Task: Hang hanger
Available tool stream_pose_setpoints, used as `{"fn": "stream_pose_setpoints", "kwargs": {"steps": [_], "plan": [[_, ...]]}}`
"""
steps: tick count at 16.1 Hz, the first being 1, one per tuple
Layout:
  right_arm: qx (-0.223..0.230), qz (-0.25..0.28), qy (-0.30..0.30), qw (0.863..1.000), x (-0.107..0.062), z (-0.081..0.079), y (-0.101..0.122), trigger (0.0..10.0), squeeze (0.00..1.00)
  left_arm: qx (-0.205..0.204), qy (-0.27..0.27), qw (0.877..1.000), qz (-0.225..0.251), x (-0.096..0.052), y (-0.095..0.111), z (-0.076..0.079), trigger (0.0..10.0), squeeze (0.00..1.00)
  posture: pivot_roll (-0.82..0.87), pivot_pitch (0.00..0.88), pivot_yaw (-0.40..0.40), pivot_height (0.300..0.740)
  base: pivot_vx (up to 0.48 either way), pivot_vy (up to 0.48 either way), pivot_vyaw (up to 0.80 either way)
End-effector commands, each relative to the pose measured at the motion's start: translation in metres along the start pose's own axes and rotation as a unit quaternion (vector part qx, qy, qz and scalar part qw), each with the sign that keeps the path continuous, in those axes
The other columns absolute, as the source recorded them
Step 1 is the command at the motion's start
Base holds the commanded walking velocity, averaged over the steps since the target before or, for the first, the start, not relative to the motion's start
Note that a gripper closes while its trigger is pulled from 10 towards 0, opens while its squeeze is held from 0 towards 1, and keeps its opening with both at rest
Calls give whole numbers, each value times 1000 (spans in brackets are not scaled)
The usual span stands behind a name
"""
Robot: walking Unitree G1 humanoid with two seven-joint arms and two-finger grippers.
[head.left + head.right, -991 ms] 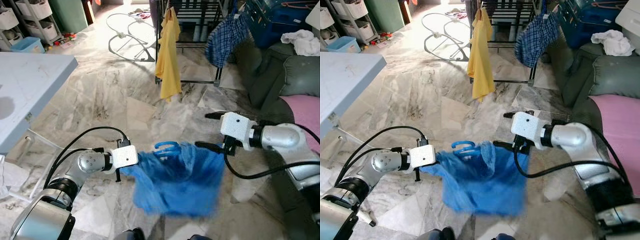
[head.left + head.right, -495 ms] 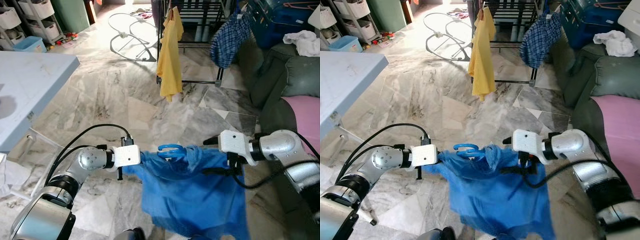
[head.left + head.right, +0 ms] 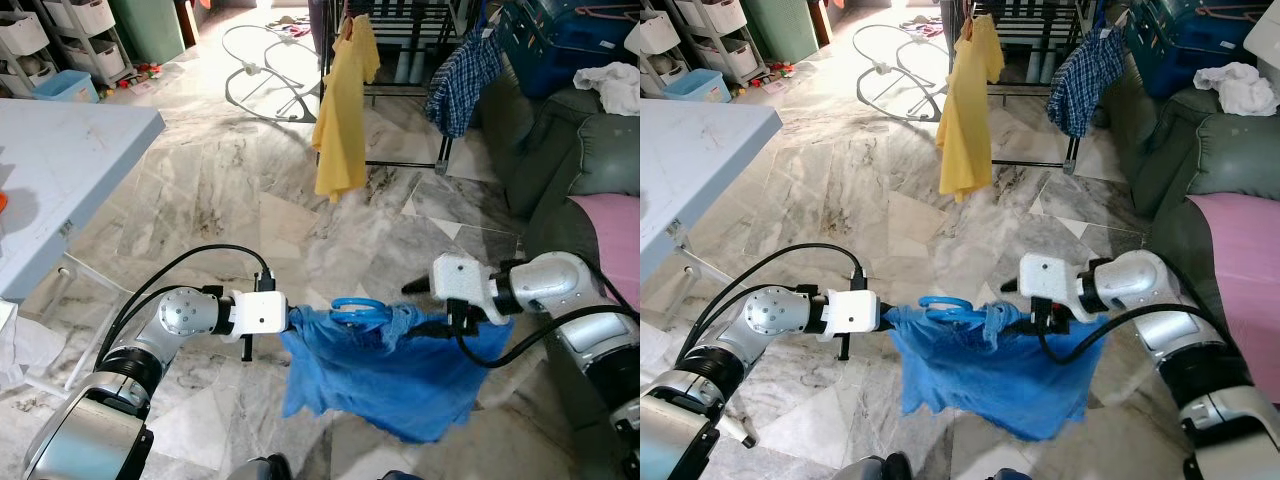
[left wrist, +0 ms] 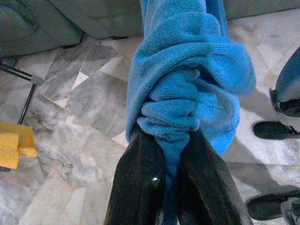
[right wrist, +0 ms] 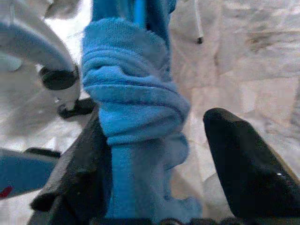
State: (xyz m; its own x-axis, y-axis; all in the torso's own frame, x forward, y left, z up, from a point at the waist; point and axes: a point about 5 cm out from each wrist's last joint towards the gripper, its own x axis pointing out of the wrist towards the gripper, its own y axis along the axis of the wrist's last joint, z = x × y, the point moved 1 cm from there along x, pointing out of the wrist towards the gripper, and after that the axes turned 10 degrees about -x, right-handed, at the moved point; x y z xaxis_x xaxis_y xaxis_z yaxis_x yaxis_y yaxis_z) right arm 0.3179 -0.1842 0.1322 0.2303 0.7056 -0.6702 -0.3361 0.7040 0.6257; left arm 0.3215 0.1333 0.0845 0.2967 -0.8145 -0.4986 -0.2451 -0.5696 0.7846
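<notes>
Both arms reach forward at about waist height over the marble floor point(image 3: 230, 200), elbows bent, forearms angled inward toward each other. Left tool point(image 4: 171, 154) is clenched on a bunched fold of the blue garment point(image 3: 385, 375); the wrist view shows the cloth pinched tight between its two black fingers point(image 4: 140, 183). Right tool point(image 5: 159, 154) sits at the garment's opposite shoulder with its fingers spread; the cloth lies against one finger point(image 5: 79, 164) and clear of the other, so it is released rather than gripping. The garment is stretched between the two tools and droops below them, above the floor. The blue hanger point(image 3: 357, 306) has its hook poking up from the neckline, midway between the tools. Ahead stands a drying rack point(image 3: 400, 40) carrying a yellow shirt point(image 3: 342, 110) and a plaid shirt point(image 3: 462, 75).
</notes>
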Motion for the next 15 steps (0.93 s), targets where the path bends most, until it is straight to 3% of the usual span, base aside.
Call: {"fn": "stream_pose_setpoints", "kwargs": {"steps": [1,6,15], "plan": [[-10,-6,25,1000,1,0,2,0,0,15,8,1000,25,-1,10,-5,0,0,-263,107,63,740,0,0,0],[3,-32,75,997,-1,-10,-6,0,0,13,7,1000,22,2,9,-3,0,0,-263,98,61,740,0,0,0],[8,-30,64,997,2,-7,-6,0,0,12,8,1000,18,3,7,-2,0,0,-255,91,58,740,0,0,0]]}}
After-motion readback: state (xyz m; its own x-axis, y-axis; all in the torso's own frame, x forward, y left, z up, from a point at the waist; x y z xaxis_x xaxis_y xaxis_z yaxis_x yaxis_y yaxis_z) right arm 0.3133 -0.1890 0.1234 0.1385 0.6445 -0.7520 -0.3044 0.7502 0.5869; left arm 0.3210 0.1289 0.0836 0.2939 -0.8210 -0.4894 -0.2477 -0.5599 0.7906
